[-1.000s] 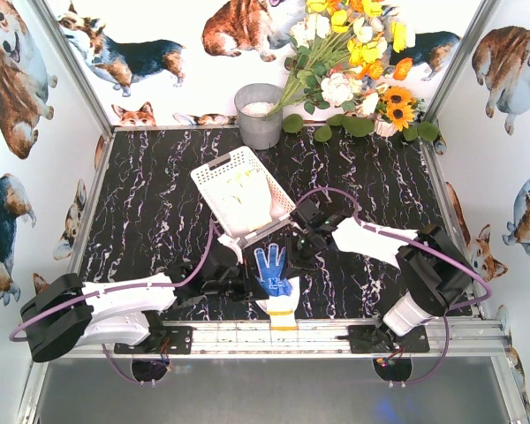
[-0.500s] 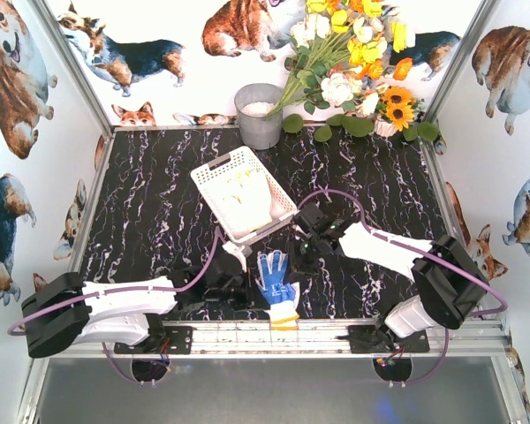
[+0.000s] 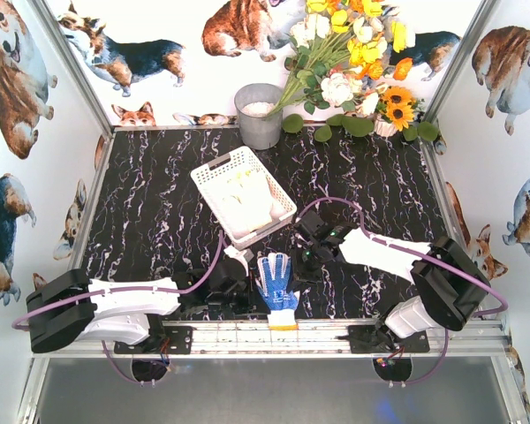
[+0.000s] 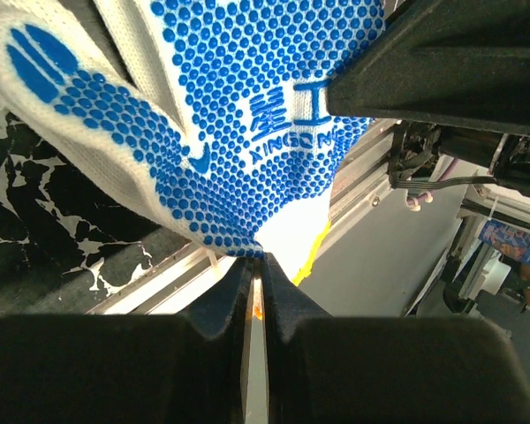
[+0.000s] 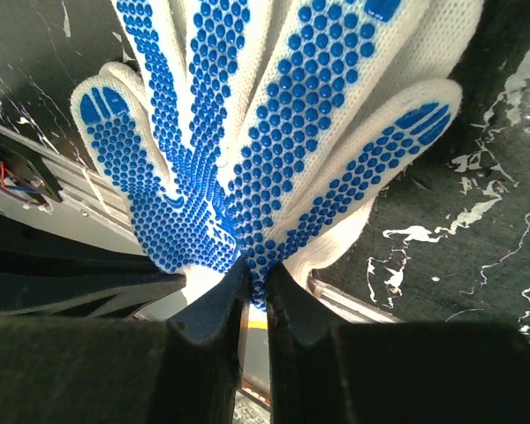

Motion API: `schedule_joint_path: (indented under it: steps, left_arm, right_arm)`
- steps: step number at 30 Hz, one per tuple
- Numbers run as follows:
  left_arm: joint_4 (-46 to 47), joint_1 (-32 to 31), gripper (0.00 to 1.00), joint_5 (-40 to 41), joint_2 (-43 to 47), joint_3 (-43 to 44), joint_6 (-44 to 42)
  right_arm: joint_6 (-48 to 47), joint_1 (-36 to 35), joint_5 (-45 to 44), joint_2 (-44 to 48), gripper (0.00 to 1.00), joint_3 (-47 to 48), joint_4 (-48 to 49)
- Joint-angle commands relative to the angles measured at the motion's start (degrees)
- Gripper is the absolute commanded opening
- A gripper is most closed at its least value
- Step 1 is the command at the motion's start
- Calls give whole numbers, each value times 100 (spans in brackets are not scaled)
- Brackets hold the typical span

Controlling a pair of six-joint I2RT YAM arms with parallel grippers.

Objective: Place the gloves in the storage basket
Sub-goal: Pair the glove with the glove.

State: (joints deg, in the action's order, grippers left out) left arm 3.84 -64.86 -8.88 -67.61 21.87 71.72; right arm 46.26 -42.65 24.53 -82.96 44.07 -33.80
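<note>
Blue glove (image 3: pixel 276 281) sits at the near edge of the tabletop (image 3: pixel 150 203), palm up, fingers pointing toward the basket (image 3: pixel 214 166), and its cuff hangs over the front rail (image 3: pixel 336 334). It's right between my two arms.

My right gripper (image 5: pixel 253 274) is clamped on it. In the wrist view the dotted fabric bunches straight into the pinch near where the fingers start. My left gripper (image 4: pixel 256 269) is clenched tight with its tips touching the cuff end. Honestly can't tell if it has any fabric or is just pressed against it.

So I'd call this the pick-up step: glove grabbed, not carried yet. Next it needs lifting clear of the tabletop, swinging up and left to the basket, and letting go over the open top. If the left one does have the cuff, it needs to release first, or the two of us just stretch the thing.

The basket is close, just beyond the glove, with white gloves (image 3: pixel 247 199) already in it. The bucket (image 3: pixel 259 119) and flowers (image 3: pixel 353 53) are at the back, well out of the way. The only real obstacle I see is my own left arm crowding the glove.
</note>
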Motion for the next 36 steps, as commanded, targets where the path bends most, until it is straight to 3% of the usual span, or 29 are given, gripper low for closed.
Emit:
schedule_joint_path:
  steps: [1,11,18,22,26,36]
  left_arm:
    - [-90,-44,0,233,77,81,31]
    - [-31,-44,2,262,-49,71,-15]
    - [-369,-44,30,422,196,88,-30]
    - [-934,-44,42,742,605,217,-185]
    - [-1371,-36,43,1007,821,421,-427]
    - [-1261,-9,30,1537,530,744,-707]
  right_arm:
    - [41,-32,-71,132,4,-4,272]
    - [-3,-32,-273,59,10,-35,342]
    - [-124,-32,-555,364,44,71,116]
    - [-247,-27,-1027,736,52,211,-314]
    - [-160,-24,-1263,1003,52,176,-347]
    - [198,-19,-1083,729,33,-166,505]
